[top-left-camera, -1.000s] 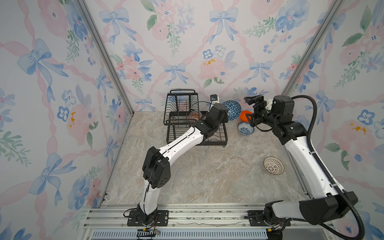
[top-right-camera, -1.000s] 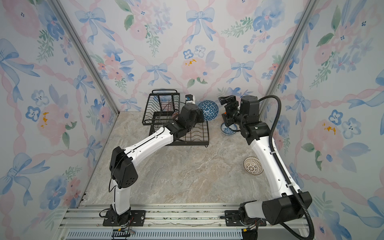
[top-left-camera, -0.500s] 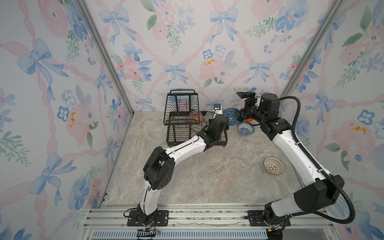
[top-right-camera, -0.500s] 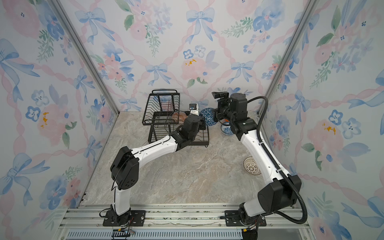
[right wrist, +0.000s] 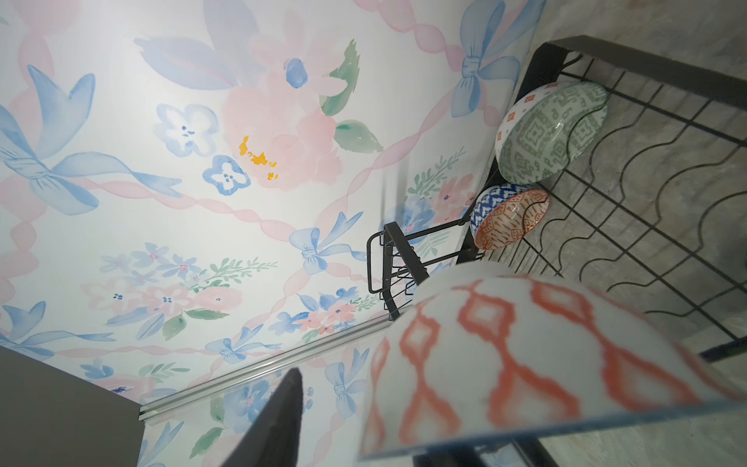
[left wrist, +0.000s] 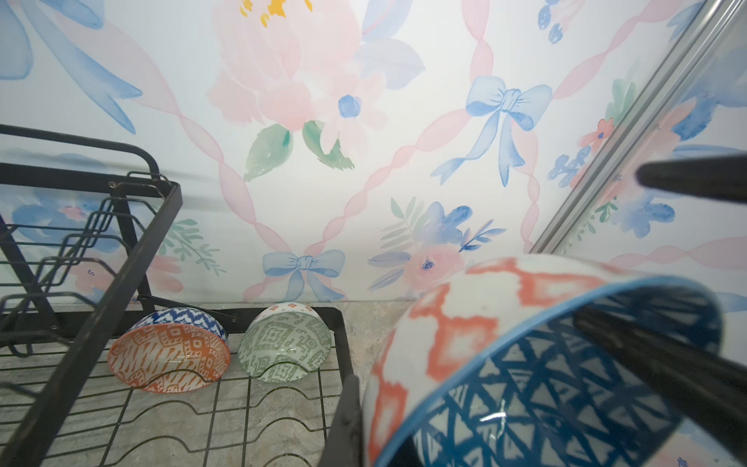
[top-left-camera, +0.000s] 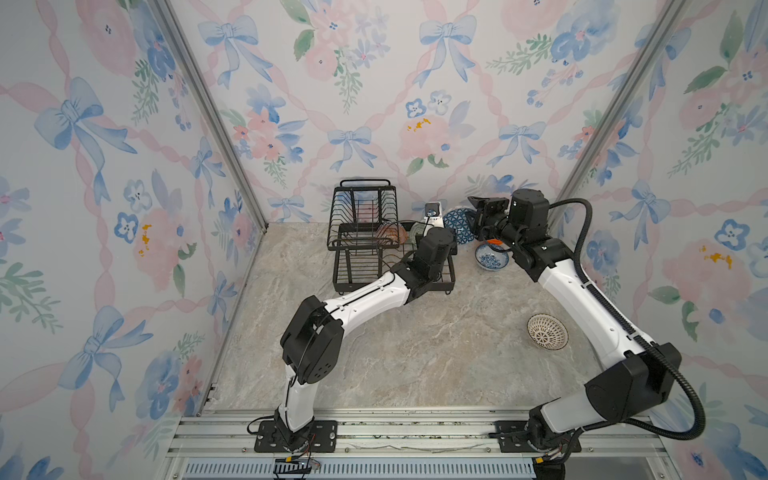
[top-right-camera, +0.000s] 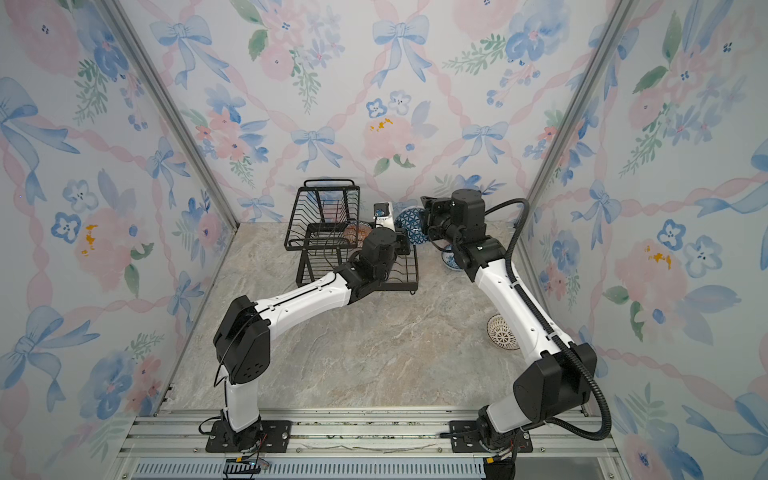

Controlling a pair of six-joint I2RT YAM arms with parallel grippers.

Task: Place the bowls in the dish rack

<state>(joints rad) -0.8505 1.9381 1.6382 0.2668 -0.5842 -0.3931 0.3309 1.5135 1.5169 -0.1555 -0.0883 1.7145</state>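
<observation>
On your left, the dish rack [top-left-camera: 365, 232] carries the orange patterned bowl [left wrist: 169, 356] and, just beside it, the grey-green bowl [left wrist: 287, 347], both standing on edge at the back of its flat base. At the rack's right edge your left gripper [left wrist: 606, 246] is clamped on the rim of the tilted dark-blue bowl [left wrist: 525, 396], one finger inside it. Your right gripper [top-left-camera: 478, 222] sits close to that bowl's orange-and-white outside, but is not gripping it. Further right, the floral bowl [top-left-camera: 491, 257] and the lattice bowl [top-left-camera: 547, 331] rest on the table [top-left-camera: 415, 353], well apart.
</observation>
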